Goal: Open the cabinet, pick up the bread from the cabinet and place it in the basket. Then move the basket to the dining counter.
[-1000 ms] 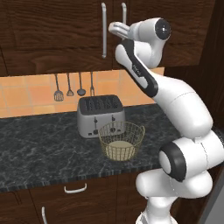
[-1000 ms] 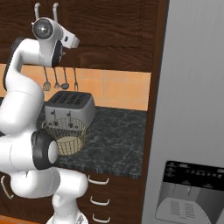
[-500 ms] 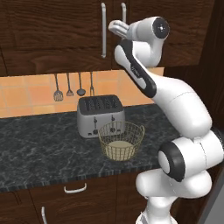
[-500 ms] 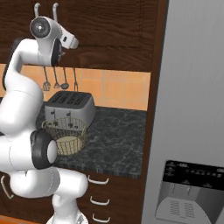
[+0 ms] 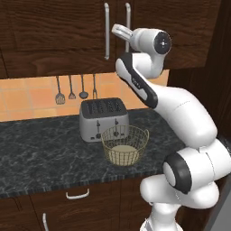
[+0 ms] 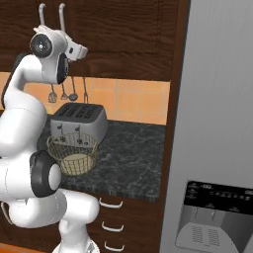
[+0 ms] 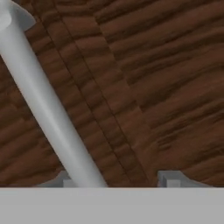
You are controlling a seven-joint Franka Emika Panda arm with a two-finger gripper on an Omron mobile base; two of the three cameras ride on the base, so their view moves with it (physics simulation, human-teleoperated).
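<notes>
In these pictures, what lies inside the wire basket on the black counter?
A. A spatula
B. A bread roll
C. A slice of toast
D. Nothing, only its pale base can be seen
D: in the left base view the basket stands in front of the toaster, and through its open rim only the pale base shows; the cabinet doors are closed.
</notes>
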